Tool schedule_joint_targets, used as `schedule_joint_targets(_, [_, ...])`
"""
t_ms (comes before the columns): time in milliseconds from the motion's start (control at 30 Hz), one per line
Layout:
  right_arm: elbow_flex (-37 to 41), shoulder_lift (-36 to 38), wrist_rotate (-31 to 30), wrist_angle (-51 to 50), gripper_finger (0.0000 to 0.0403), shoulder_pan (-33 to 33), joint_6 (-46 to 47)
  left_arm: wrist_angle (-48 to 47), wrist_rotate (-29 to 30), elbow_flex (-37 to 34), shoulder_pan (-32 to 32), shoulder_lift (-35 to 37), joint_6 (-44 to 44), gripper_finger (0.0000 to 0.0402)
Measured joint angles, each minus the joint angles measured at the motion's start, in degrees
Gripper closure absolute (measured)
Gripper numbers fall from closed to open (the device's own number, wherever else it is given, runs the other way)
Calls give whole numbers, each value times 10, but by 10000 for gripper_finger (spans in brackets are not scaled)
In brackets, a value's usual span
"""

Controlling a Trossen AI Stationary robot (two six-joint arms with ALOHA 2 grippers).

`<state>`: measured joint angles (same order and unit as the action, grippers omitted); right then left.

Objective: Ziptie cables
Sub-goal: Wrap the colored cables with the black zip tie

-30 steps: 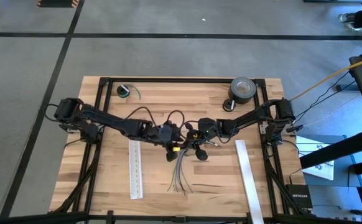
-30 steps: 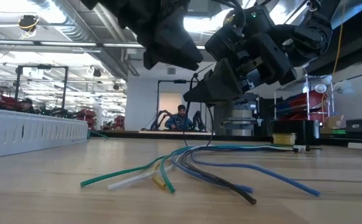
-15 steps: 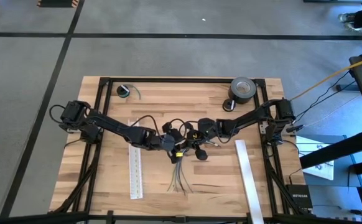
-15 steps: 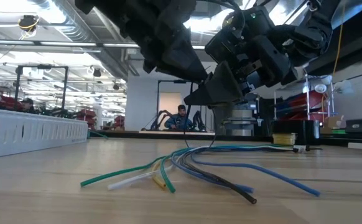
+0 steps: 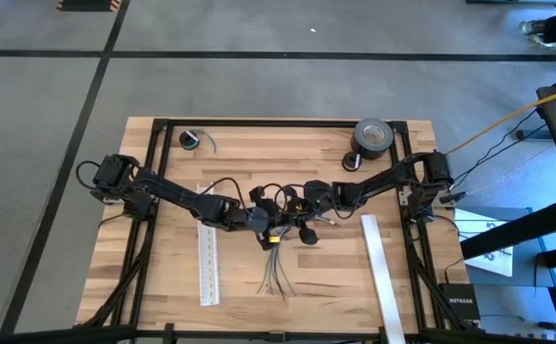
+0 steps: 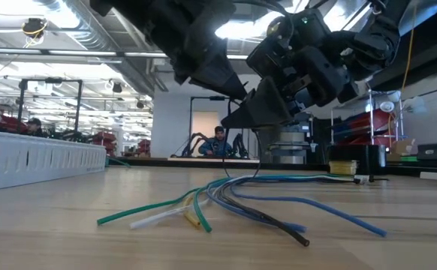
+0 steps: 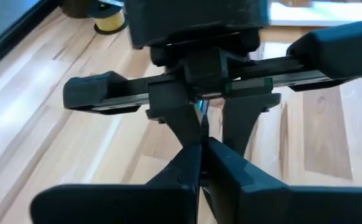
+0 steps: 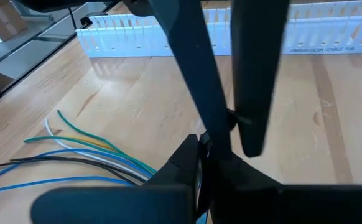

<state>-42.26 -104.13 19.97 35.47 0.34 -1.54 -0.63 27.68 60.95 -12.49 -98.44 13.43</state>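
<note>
The cables (image 5: 273,272) are a loose bundle of green, blue, white and black wires lying flat on the wooden table and fanning out toward its near edge (image 6: 226,202). A thin black ziptie (image 6: 253,154) rises from the bundle's far part up to the two grippers. Both grippers meet tip to tip above the table's middle. My left gripper (image 5: 270,227) comes from the left and is shut (image 7: 201,152). My right gripper (image 5: 286,225) comes from the right and is also shut (image 8: 203,158). My left gripper is shut at the ziptie's upper end (image 6: 250,124), coming in slanting down from the table's left. Its own fingers (image 7: 187,168) cover the place of contact, so which part it has does not show. My right gripper pinches the ziptie's upper part (image 6: 253,133) at its fingertips, slanting down from the table's right. The strip hangs below the fingers and loops at the cables (image 6: 254,174), which stay on the table.
A white slotted strip (image 5: 207,258) lies left of the cables and a plain strip without slots lies to the right. A grey tape roll (image 5: 374,139) stands at the far right and a small coil (image 5: 191,140) at the far left. Black frame rails run along the table's sides.
My left gripper has come down a little and moved right toward my right gripper, rolling as it went. Its fingers have closed beside the right gripper's tips. My right gripper, the ziptie and the cables have kept still.
</note>
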Motion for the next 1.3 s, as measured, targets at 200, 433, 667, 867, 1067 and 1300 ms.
schedule_joint_targets(200, [-4, 0, 6, 3, 402, 0, 99, -9, 0, -1, 0, 13, -24, 401])
schedule_joint_targets(433, [-18, 7, 30, -23, 358, -9, 114, -22, 3, -1, 2, 25, -52, 401])
schedule_joint_targets(667, [-18, 38, 20, -26, 237, -21, 46, -19, 1, -1, 2, 25, -73, 401])
schedule_joint_targets(867, [-18, 115, 39, -126, 182, -63, -20, -1, -2, -1, 1, 27, -99, 401])
schedule_joint_targets(1067, [2, 170, 120, -232, 184, -100, -64, 14, -51, 0, -1, 42, -129, 401])
schedule_joint_targets(1300, [137, 114, 94, 213, 209, -69, 12, 34, -82, 0, -1, 44, -128, 401])
